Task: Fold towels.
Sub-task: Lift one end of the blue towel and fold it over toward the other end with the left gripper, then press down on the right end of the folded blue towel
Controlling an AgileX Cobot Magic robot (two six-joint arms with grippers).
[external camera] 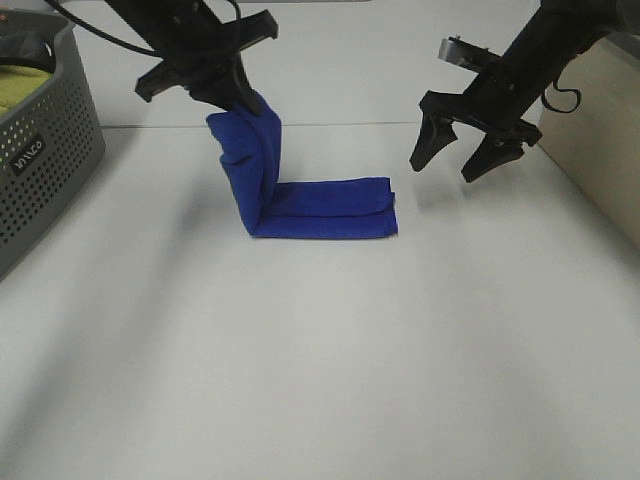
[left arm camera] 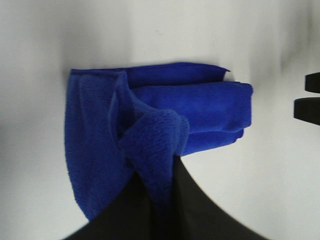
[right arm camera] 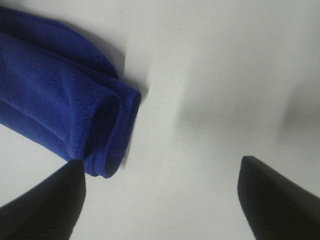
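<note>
The royal-blue towel [external camera: 320, 208] lies folded in a narrow strip on the white table. Its left end is lifted upright, pinched at the top by my left gripper [external camera: 238, 98], which is shut on it. In the left wrist view the towel [left arm camera: 200, 107] hangs bunched from the black fingers [left arm camera: 195, 210] over the flat part. My right gripper [external camera: 464, 158] hovers open above the table, right of the towel's free end and apart from it. The right wrist view shows that folded end [right arm camera: 105, 132] beside one of the spread fingertips [right arm camera: 45, 200].
A grey perforated basket [external camera: 45, 160] holding a yellow-green cloth [external camera: 22, 85] stands at the left edge. A beige box [external camera: 600, 140] sits at the far right, close to the right arm. The white table [external camera: 330, 370] stretches bare toward the front.
</note>
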